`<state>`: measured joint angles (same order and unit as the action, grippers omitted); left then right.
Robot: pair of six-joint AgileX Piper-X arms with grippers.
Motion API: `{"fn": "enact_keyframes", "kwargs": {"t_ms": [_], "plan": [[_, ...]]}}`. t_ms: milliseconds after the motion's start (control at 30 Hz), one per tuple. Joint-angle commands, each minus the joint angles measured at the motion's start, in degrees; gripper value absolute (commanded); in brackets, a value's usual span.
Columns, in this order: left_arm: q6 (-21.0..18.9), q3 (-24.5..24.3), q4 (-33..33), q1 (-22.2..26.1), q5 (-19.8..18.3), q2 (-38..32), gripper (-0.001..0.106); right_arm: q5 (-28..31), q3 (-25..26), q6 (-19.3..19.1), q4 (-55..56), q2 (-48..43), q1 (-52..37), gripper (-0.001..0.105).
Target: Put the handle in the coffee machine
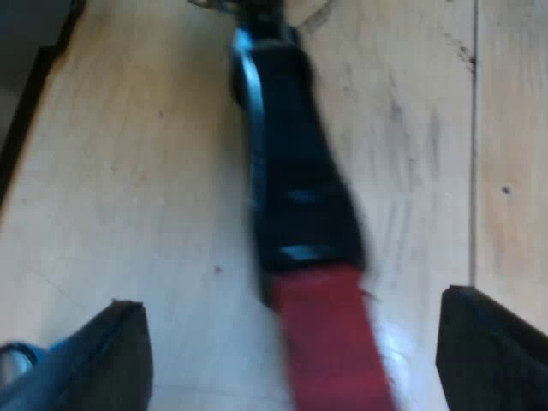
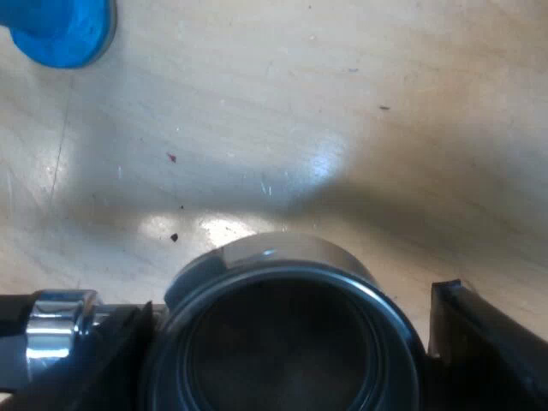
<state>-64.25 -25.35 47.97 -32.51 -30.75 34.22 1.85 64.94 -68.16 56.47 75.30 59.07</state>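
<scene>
Wooden table (image 2: pixel 342 103), blue tamper (image 2: pixel 60 30) atop

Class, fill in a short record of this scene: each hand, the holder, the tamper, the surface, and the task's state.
left hand: open, fingers either side of the handle, near its red end, apart from it
right hand: at the holder's basket
holder: loose, metal basket facing up
tamper: blue, on the table
table: light wood
task state: holder not yet in the machine

Blue tamper (image 2: pixel 60 30) on pale wooden table (image 2: pixel 342 103)
</scene>
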Motion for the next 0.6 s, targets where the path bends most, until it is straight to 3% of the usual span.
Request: {"fn": "enact_keyframes", "kwargs": {"t_ms": [33, 133, 267, 600], "plan": [[0.26, -0.11, -2.42, 0.06, -0.41, 1.77, 0.07, -0.38, 0.43, -0.11, -0.04, -0.95, 0.54, 0.0], [0.96, -0.11, -2.99, 0.06, -1.5, 4.38, 0.07, -0.39, 0.43, -0.11, -0.04, -0.95, 0.54, 0.0], [5.27, -0.11, -2.87, 0.06, -2.27, 4.58, 0.07, -0.39, 0.43, -0.11, -0.04, -0.95, 0.54, 0.0], [5.28, 3.59, -5.61, 0.06, -2.13, 4.58, 0.07, -0.39, 0.43, -0.11, -0.04, -0.95, 0.54, 0.0]]}}
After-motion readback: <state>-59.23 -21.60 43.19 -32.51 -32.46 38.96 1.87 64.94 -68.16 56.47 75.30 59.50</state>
